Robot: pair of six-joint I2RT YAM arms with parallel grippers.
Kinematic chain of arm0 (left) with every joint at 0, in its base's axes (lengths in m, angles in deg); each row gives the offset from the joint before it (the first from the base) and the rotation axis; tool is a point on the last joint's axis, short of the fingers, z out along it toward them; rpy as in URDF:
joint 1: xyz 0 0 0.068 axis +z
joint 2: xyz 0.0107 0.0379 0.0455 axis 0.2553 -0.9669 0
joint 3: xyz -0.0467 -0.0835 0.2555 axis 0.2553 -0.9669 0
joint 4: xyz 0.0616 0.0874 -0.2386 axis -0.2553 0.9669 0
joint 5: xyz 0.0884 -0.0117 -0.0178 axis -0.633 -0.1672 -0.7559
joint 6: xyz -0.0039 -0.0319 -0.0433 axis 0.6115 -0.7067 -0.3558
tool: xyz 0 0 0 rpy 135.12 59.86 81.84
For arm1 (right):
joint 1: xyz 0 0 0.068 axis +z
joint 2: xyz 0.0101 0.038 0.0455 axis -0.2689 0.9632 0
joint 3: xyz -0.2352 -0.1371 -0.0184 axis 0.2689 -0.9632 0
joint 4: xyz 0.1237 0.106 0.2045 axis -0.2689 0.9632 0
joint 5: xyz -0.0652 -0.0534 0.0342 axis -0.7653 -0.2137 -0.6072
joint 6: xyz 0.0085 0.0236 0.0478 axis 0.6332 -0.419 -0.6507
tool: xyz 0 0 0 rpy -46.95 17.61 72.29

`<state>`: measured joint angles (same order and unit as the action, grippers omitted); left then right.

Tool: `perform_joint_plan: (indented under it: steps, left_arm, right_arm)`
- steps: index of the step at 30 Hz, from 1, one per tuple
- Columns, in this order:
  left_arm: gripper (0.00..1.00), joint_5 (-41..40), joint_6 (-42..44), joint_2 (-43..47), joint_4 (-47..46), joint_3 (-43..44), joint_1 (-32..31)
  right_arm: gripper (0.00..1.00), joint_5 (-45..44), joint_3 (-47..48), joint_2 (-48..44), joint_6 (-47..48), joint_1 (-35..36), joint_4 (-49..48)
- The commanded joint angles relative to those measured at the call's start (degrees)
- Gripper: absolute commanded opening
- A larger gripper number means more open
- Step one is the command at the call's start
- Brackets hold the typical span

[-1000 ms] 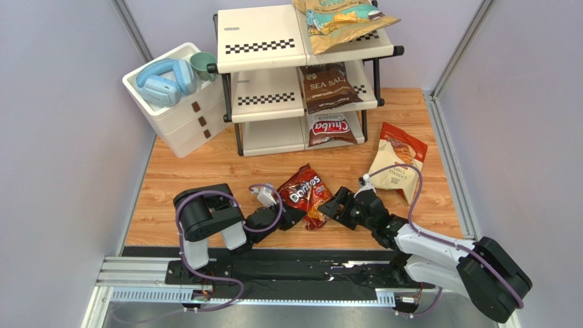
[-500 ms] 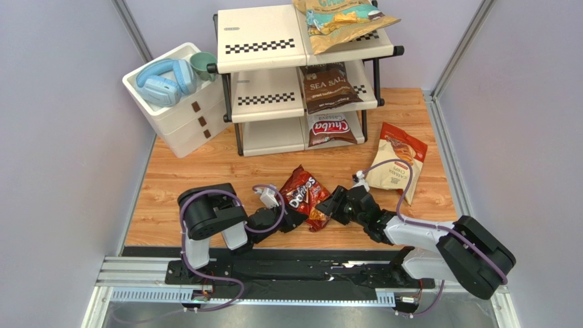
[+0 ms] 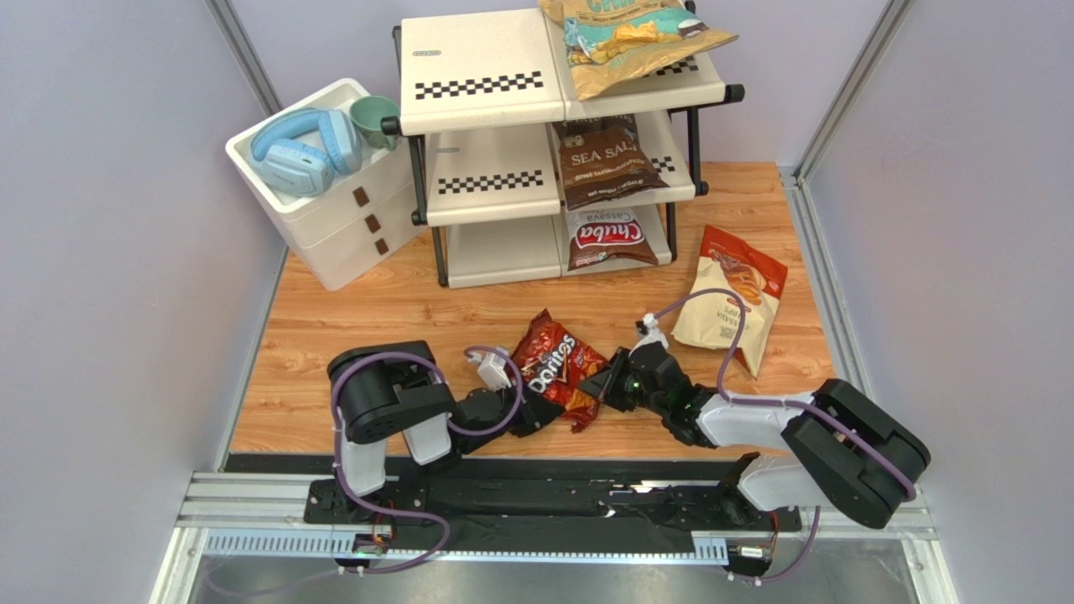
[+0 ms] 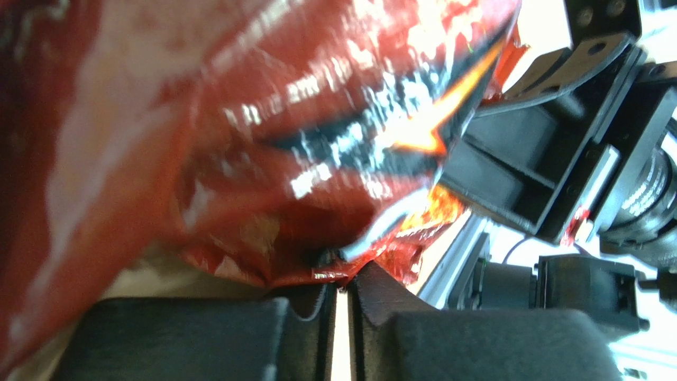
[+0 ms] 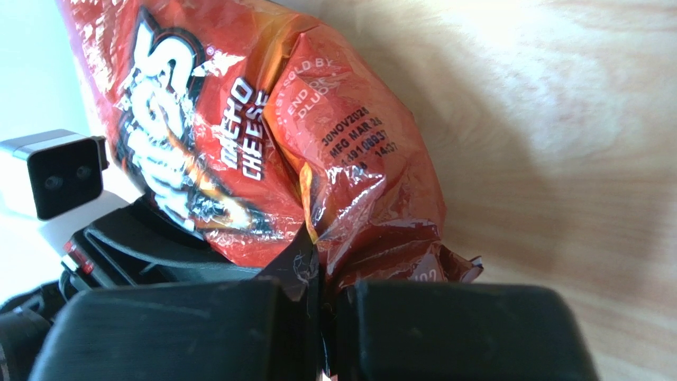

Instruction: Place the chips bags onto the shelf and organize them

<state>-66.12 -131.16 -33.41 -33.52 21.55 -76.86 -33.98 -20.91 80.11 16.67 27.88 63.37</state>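
Observation:
The red Doritos bag [image 3: 555, 365] lies crumpled on the wood between my two arms. My left gripper [image 3: 535, 405] pinches its lower left seam [image 4: 318, 276]; a thin slit of light shows between the jaws behind the tips. My right gripper [image 3: 608, 384] is shut on the bag's right edge [image 5: 373, 262]. On the shelf [image 3: 485, 88], the tan-and-teal bag [image 3: 624, 38] sits on the top tier, the Sea Salt bag [image 3: 605, 161] on the middle and the Chuba bag [image 3: 609, 237] on the bottom. The cream bag with a red-orange top [image 3: 731, 300] lies on the table to the right.
A white three-drawer box [image 3: 322, 214] stands left of the shelf, carrying blue headphones [image 3: 300, 149] and a green cup [image 3: 375, 120]. The left halves of all three tiers are bare. Grey walls close in both sides of the wooden table [image 3: 366, 327].
My right gripper slid left onto the Doritos bag's right edge and closed on it. The bag shifted slightly left. The left jaws have slackened a hair.

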Motion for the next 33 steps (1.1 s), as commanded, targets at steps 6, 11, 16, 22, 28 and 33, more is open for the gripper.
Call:
perform_joint_plan:
  steps: [6,11,16,22,28,33]
  left_arm:
    - [0.36,-6.7,-1.2,10.5,-9.8,-15.5,-1.2]
    - [0.37,-7.4,-1.5,15.2,-2.0,-15.2,-1.7]
    - [0.37,-7.4,-2.4,15.7,1.7,-13.5,-1.7]
    - [0.37,-6.4,-3.3,12.6,4.0,-12.7,-3.1]
    - [0.36,-6.1,-5.0,5.9,0.2,-12.5,-4.5]
    - [0.36,-6.3,-5.7,1.5,-5.6,-12.4,-4.6]
  right_arm:
    - [0.0,-5.7,6.9,-17.4,14.3,0.7,13.1]
    - [0.0,-5.8,12.2,-16.6,19.9,0.5,14.6]
    - [0.0,-3.4,18.1,-13.0,21.7,0.5,13.6]
    - [0.0,-4.6,25.0,-7.7,24.7,0.3,12.4]
    - [0.0,-3.5,32.5,0.1,23.1,-0.9,9.4]
    - [0.0,-6.1,32.0,5.4,18.3,-0.8,-1.3]
